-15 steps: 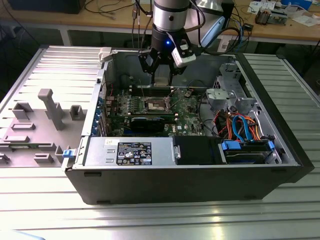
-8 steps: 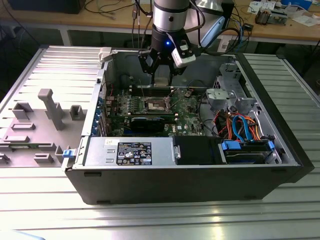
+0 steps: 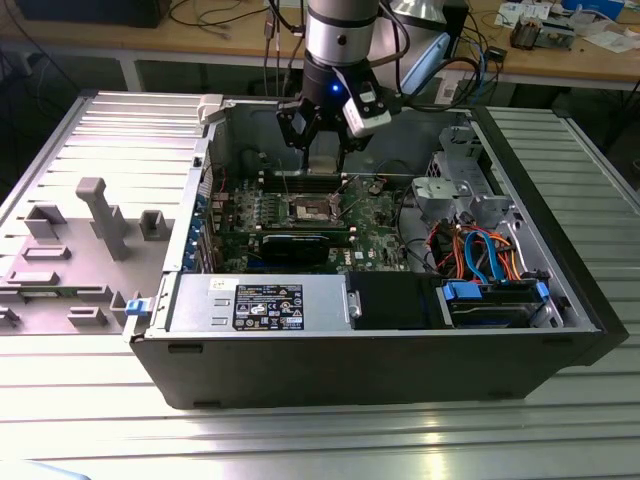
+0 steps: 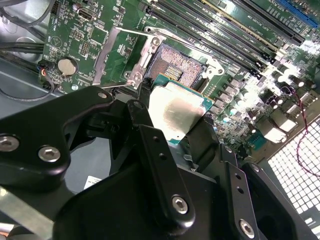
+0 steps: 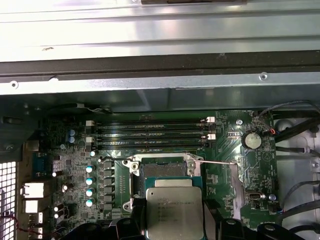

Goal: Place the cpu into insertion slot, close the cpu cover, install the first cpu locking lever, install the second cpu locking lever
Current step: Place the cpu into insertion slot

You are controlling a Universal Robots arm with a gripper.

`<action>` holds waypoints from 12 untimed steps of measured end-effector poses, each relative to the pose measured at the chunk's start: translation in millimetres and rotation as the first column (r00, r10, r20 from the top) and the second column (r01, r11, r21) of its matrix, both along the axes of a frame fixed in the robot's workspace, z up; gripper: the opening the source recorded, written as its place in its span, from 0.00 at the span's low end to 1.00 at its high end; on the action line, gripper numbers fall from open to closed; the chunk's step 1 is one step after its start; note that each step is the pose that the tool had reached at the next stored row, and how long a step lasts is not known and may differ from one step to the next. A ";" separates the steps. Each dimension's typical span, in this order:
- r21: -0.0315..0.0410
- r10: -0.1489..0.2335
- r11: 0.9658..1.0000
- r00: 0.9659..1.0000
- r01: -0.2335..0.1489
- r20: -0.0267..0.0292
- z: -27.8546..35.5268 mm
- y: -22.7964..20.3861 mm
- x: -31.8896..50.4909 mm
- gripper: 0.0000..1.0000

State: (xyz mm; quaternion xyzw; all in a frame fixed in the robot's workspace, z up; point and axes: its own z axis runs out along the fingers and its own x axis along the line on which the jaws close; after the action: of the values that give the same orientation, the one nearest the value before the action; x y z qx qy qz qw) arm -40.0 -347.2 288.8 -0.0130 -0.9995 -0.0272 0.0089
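A ribbed silvery metal surface [image 3: 560, 420] spreads across the foreground, catching bright glare. Behind it runs a long pale wooden workbench [image 3: 150, 45], strewn with dark cables [image 3: 205, 14] and small clutter, deep shadow beneath it.

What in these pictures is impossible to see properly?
- Part of the insertion slot, first wrist view: covered by the cpu.
- The cpu's near end, same view: cut off by the picture edge.
- Gap between cpu and slot, exterior view: too small, screened by the hand.
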 end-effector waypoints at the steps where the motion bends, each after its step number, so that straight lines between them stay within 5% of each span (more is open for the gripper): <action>1: 0.000 0.000 1.000 1.000 0.000 0.000 -0.1 0.0 0.0 0.55; 12: -0.001 0.000 1.000 1.000 0.000 0.000 -5.1 0.0 0.0 0.55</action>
State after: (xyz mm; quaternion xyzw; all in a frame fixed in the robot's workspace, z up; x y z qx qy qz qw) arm -40.0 -347.2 283.7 -0.0130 -0.9995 -0.0268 0.0089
